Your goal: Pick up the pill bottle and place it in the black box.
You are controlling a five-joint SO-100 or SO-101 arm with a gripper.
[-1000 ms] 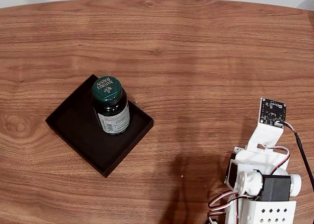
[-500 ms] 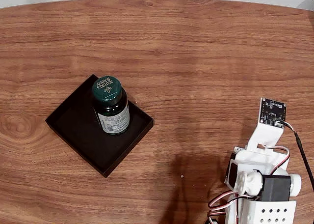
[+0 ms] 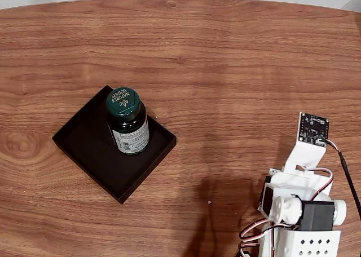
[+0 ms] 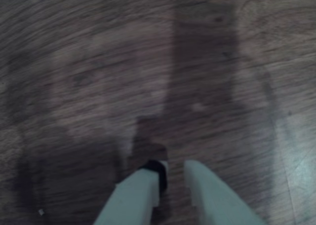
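**Bottle in the box, my claw empty over bare wood**

In my wrist view, my claw [image 4: 173, 178] comes up from the bottom edge: two pale fingers, one on the left [image 4: 133, 198] with a small dark pad at its tip, one on the right [image 4: 212, 195]. A narrow gap parts them and nothing sits in it. Below them lies blurred wood grain of the bench [image 4: 98, 62], crossed by soft dark shadows.

In the fixed view, my arm [image 3: 302, 212] sits at the lower right corner of the picture, white printed parts with a black servo and red, black and white wires. A small dark circuit board [image 3: 313, 128] stands at its upper end, and a black cable runs down from it along the right edge.

Farther off, well apart from my arm and toward the left, the box [image 3: 96, 153] lies on the bench, turned so one corner points downward in the picture. The bottle [image 3: 128, 122] stands upright inside it, near the upper right wall, with its green cap showing light lettering and its label facing down-right. Beyond that the brown bench [image 3: 225, 43] runs up to its curved far edge.
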